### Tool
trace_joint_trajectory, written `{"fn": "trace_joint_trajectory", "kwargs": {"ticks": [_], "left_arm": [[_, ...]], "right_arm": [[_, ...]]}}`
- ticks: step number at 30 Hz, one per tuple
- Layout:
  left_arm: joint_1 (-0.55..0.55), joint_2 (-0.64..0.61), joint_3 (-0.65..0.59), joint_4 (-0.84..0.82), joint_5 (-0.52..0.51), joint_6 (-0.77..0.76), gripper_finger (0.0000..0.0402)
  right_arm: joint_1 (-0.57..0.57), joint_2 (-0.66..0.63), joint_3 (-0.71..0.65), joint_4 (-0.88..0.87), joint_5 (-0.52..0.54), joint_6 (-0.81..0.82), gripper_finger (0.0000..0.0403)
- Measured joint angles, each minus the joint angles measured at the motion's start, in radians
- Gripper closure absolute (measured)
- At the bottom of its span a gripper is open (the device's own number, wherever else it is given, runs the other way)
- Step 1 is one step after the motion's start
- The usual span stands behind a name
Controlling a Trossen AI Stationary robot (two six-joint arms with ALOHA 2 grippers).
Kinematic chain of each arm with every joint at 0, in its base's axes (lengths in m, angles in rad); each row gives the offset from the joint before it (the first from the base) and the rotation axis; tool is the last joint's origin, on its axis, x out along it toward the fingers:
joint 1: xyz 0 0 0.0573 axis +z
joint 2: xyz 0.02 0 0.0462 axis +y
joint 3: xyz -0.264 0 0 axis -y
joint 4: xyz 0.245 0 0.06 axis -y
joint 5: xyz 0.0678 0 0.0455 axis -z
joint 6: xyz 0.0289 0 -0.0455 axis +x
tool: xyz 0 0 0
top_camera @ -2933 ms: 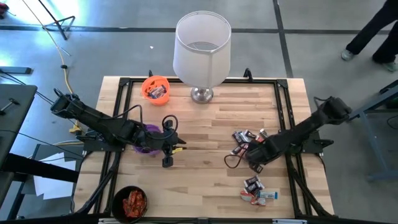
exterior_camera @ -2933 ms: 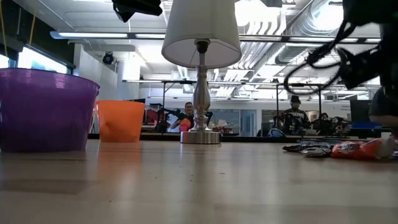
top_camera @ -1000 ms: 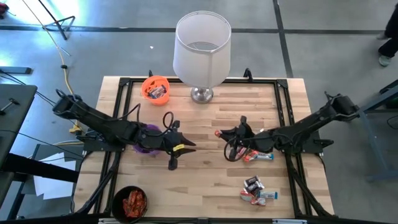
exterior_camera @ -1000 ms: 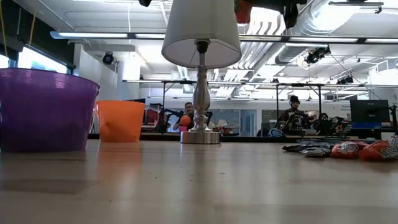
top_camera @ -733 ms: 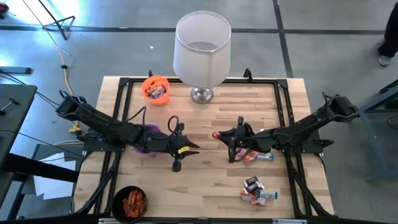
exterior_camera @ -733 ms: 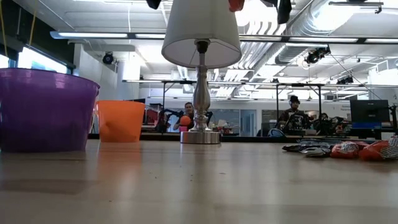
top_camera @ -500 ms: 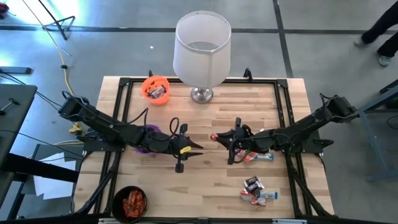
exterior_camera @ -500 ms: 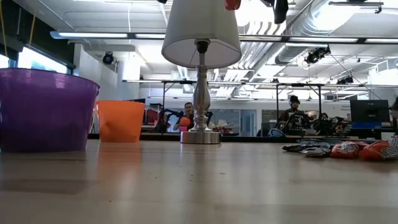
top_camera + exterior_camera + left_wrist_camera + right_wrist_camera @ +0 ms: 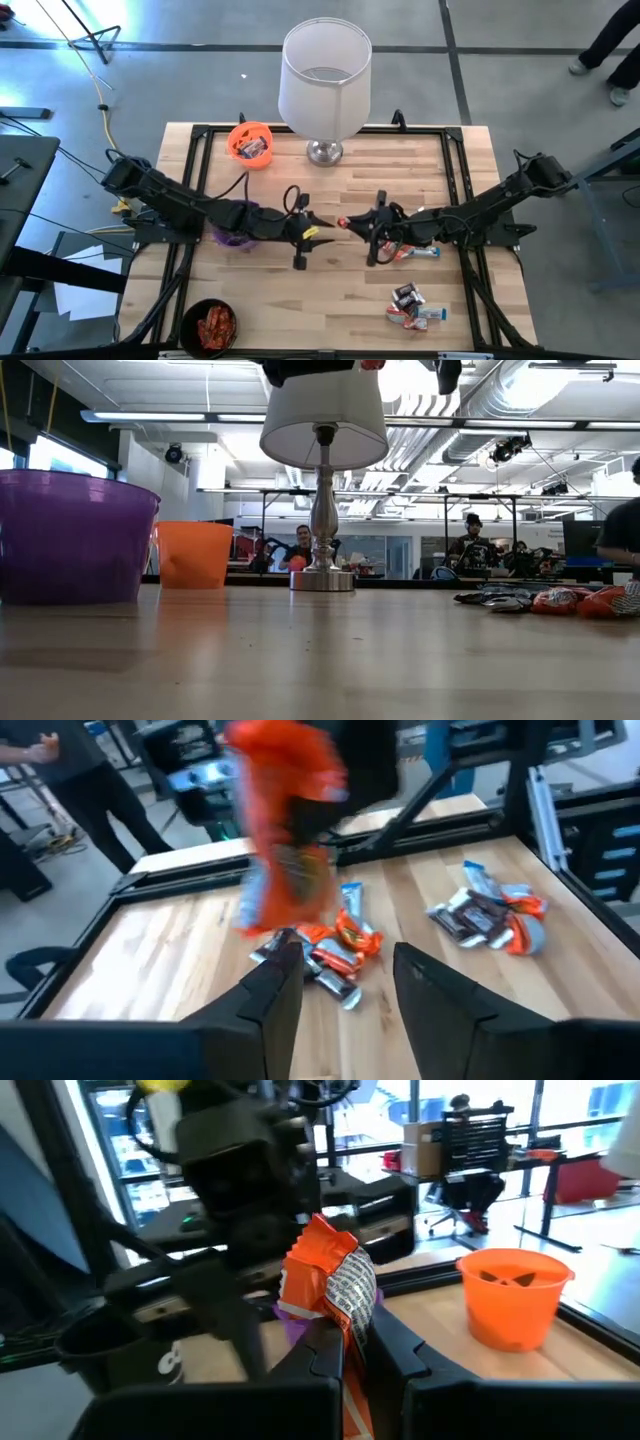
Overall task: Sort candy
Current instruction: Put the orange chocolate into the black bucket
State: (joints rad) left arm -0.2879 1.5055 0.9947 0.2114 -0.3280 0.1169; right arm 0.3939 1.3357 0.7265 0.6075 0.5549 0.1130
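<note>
Hanging above mid-table, 1 orange candy (image 9: 330, 1285) sits clamped in the right gripper (image 9: 345, 222), fingers together on the wrapper. Left gripper (image 9: 322, 230) faces it just beside, fingers apart, not touching. More candy (image 9: 415, 312) lies in 2 clusters on the table (image 9: 330, 300)'s right side.

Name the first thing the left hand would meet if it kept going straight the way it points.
Probably the orange-wrapped candy held up by the right hand; the left hand is open and aimed at it, though depth is unclear.
</note>
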Motion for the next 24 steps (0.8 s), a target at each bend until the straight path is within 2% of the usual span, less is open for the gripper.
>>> {"fn": "trace_joint_trajectory", "kwargs": {"ticks": [6,24], "left_arm": [[0.028,-0.001,0.0,0.056,-0.002,0.0,0.0252],[0.039,0.022,0.0,0.15,0.079,-0.037,0.0252]], "right_arm": [[0.0,0.0,0.0,0.0,-0.051,0.01,0.0399],[-0.005,0.0,0.0,0.005,-0.051,-0.009,0.0399]]}}
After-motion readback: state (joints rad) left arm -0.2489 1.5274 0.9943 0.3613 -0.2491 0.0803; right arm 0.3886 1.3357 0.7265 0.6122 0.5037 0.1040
